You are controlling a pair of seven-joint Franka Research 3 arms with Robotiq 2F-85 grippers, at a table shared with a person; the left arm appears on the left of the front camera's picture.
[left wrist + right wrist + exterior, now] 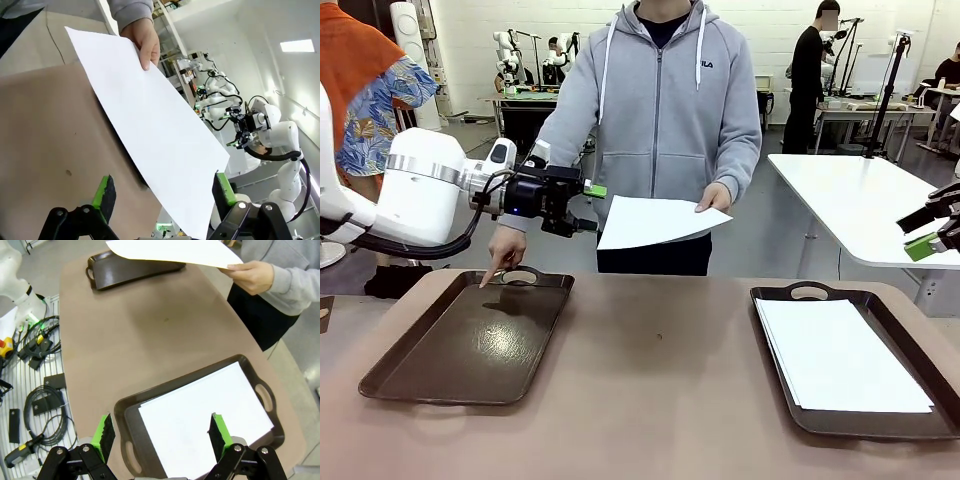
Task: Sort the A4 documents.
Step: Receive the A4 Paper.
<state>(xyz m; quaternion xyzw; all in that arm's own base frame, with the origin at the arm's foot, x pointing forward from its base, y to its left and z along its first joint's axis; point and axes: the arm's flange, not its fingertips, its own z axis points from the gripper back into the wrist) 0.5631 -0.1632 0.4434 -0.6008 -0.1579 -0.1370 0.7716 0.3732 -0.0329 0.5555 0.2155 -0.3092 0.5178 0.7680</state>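
So the left gripper point(582, 208) is held up above the far edge of the table point(660, 400), jaws spread wide and nothing clamped between them. One white sheet point(655, 220) is being held out by the person's hand point(713, 197) right next to it; in the left wrist view that sheet point(150, 125) is seen passing between the green pads point(103, 192), but whether it's actually touched by either pad can't be told. The empty tray point(470, 345) on the robot's left is being pointed at by the person's other hand point(504, 250), fingertip at the rim near the handle.

The right gripper point(932, 232) is parked off at the right edge, jaws also wide apart, nothing gripped. From its wrist camera it's seen hovering over the right tray point(150, 395), where a stack of A4 documents point(205, 420) is laid flat inside.
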